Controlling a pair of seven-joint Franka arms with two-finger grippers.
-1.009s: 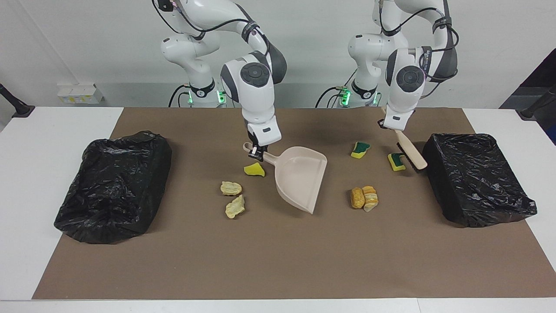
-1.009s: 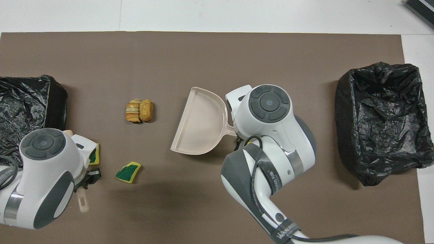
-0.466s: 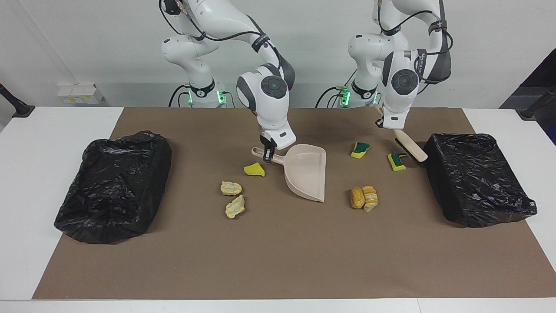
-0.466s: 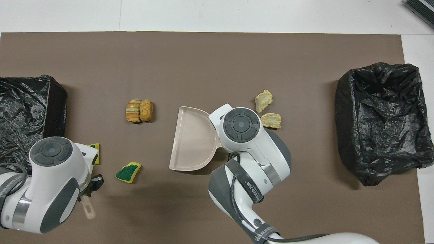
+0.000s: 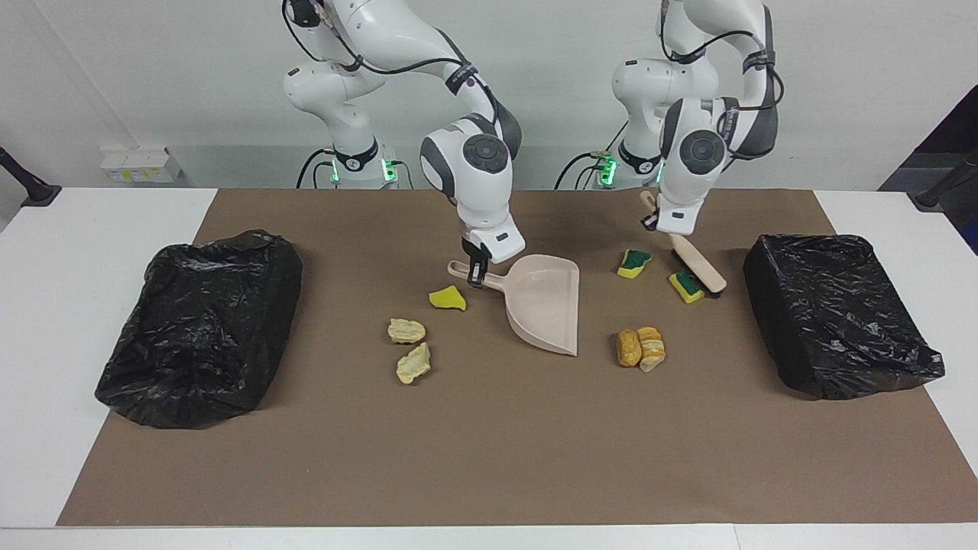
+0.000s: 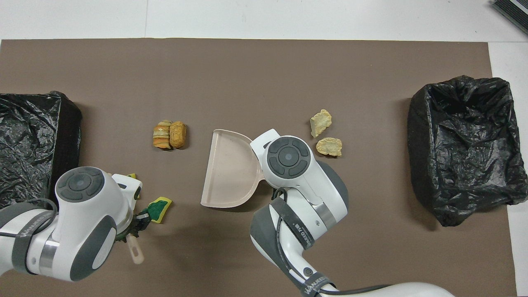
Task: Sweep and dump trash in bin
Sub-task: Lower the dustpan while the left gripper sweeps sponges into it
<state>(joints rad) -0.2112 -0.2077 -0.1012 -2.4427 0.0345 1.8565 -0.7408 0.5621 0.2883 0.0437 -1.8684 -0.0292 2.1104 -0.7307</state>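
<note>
A: A white table [image 5: 99, 221] under a brown mat [image 5: 489, 451], a black-lined bin [image 5: 200, 325] at the right arm's end, another bin [image 5: 837, 313] at the left arm's

B: And the arms?

A: The right gripper [image 5: 477, 273] is clenched on the handle of the beige dustpan [image 5: 544, 305], the pan resting mid-mat. The left gripper [image 5: 659, 223] grips the hand brush [image 5: 697, 263], its head touching a green-topped sponge bit [image 5: 685, 286]

B: The trash?

A: All on the mat. A second green-topped bit [image 5: 633, 263] lies beside the first, two orange chunks [image 5: 640, 347] farther from the robots. A yellow sponge bit [image 5: 447, 298] sits by the dustpan's handle, two tan chunks [image 5: 407, 347] farther out
</note>
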